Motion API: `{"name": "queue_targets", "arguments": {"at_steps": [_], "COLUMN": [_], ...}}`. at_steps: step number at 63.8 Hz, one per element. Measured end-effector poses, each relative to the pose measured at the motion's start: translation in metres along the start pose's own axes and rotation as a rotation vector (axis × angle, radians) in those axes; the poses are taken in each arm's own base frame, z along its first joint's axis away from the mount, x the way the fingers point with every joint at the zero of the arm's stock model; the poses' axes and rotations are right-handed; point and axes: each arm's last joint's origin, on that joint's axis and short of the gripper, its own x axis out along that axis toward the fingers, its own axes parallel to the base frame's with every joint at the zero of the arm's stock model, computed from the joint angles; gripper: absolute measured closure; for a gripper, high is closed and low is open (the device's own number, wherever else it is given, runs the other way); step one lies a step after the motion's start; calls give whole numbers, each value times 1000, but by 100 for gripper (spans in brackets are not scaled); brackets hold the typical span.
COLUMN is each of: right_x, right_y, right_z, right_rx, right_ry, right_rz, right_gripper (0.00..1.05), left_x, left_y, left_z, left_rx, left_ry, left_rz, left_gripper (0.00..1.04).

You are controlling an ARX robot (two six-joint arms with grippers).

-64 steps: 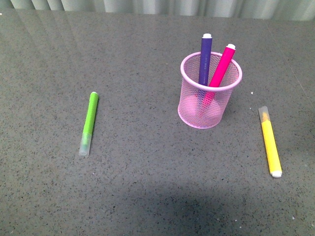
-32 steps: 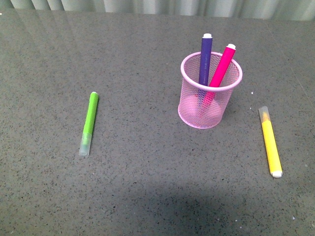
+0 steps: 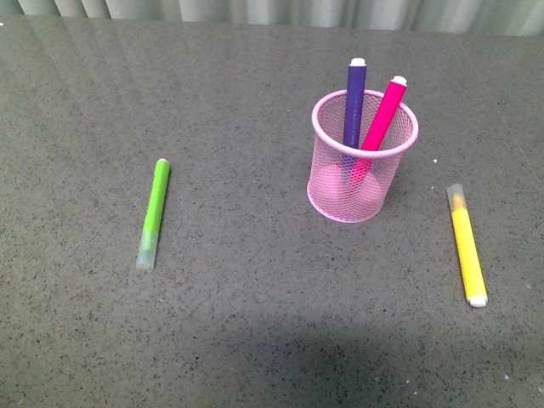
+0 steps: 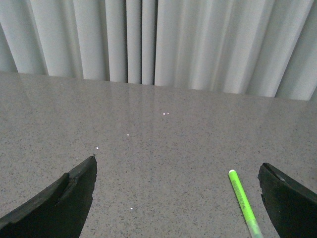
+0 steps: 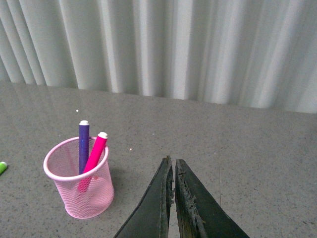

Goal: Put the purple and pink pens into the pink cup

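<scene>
On the dark speckled tabletop, nearest our front edge, a yellow marker lies flat toward the right edge, its white end pointing at us and its clear cap away. Toward the left edge, a lime-green marker lies flat, clear cap toward us; it also shows in the left wrist view and at the margin of the right wrist view. Farther back, right of centre and between the two loose markers but well apart from both, the pink cup stands upright, and we see it again from the right wrist. Both task pens are inside it, white ends up and standing clear above the rim: the purple pen nearly upright, the pink pen just beside it, leaning toward the right edge. The right wrist view shows the same pair, purple pen and pink pen, resting against the cup's rim. Neither arm appears in the front view. Our left gripper hangs above the table with its fingers spread wide and nothing between them; our right gripper has its fingers pressed together, holding nothing. Pale pleated curtains line the far edge of the table.
</scene>
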Motion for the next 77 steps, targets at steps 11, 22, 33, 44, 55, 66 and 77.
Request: {"name": "queue_targets", "arguments": {"at_steps": [11,22,33,44,55,66,77], "right_x": [-8,-15,-19,-22,-27,-36,-36], "right_y": [0,0,0,0,0,0,0], "right_z": [2,3,3,3,1,0,0], "right_rx": [0,0,0,0,0,0,0], "right_ry": [-7,-10,-11,-11,-3,-8,-6], "right_rz": [0,0,0,0,0,2,2], "right_gripper": [102,102,102,102,102,102,102], "left_x": [0,0,0,0,0,0,0], "left_y": [0,0,0,0,0,0,0], "left_z": [0,0,0,0,0,0,0], "left_rx": [0,0,0,0,0,0,0], "left_ry": [0,0,0,0,0,0,0], "left_rz": [0,0,0,0,0,0,0], "left_gripper": [8,8,8,8,8,8,8]}}
